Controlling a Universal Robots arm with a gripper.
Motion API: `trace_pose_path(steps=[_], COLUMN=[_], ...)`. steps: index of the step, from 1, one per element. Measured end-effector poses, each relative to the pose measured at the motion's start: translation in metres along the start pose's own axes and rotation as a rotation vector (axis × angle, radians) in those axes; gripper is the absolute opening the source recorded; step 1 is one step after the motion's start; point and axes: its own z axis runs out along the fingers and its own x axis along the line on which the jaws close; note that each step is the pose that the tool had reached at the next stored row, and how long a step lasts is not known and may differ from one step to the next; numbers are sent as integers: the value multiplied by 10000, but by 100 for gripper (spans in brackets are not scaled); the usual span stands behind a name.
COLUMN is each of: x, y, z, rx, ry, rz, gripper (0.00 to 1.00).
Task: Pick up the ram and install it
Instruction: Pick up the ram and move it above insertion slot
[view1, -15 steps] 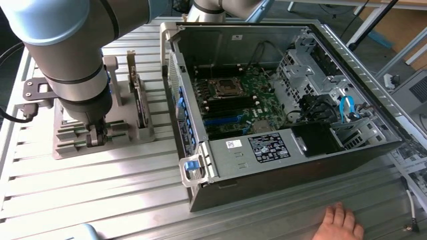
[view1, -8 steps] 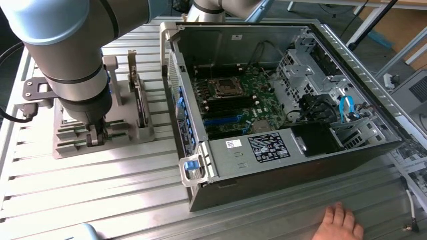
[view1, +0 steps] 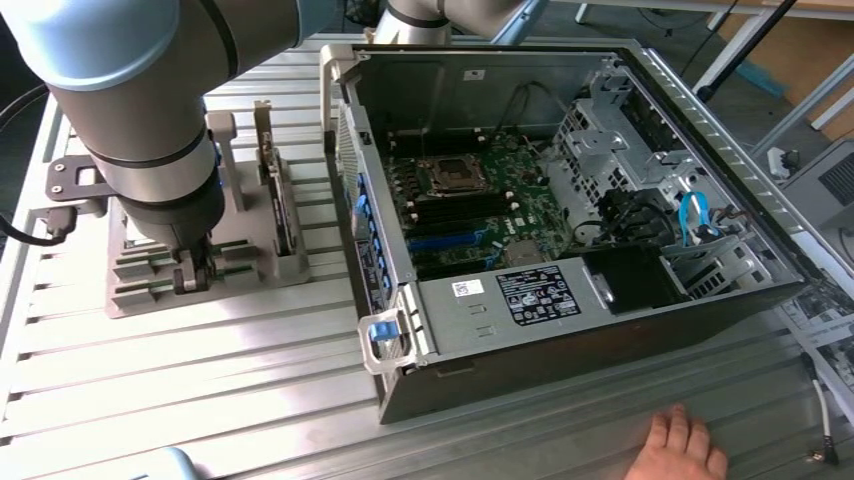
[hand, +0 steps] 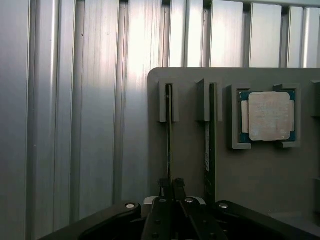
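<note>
Two thin green ram sticks stand on edge in slots of a grey holder (hand: 189, 155). My gripper (hand: 171, 184) is down over the first ram (hand: 169, 125), with its dark fingers shut on the stick's top edge. The second ram (hand: 210, 150) stands free in the neighbouring slot. In the exterior view the gripper (view1: 187, 272) reaches into the holder (view1: 247, 275) at the exterior view's left, beside the open computer case (view1: 400, 330). The motherboard (view1: 514, 170) lies exposed inside, with black memory slots (view1: 454, 213) near its socket.
A square silver processor chip (hand: 267, 116) sits in its own pocket of the holder. A dark expansion card (view1: 274, 200) stands upright in the holder behind the gripper. A person's hand (view1: 683, 445) rests on the ribbed metal table (view1: 200, 400) in front of the case.
</note>
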Motion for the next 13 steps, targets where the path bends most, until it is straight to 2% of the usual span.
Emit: trace_pose_path(steps=[13], x=[-6], y=[3], z=[-90], rx=[-2], ry=[2], rz=[1], gripper=[12])
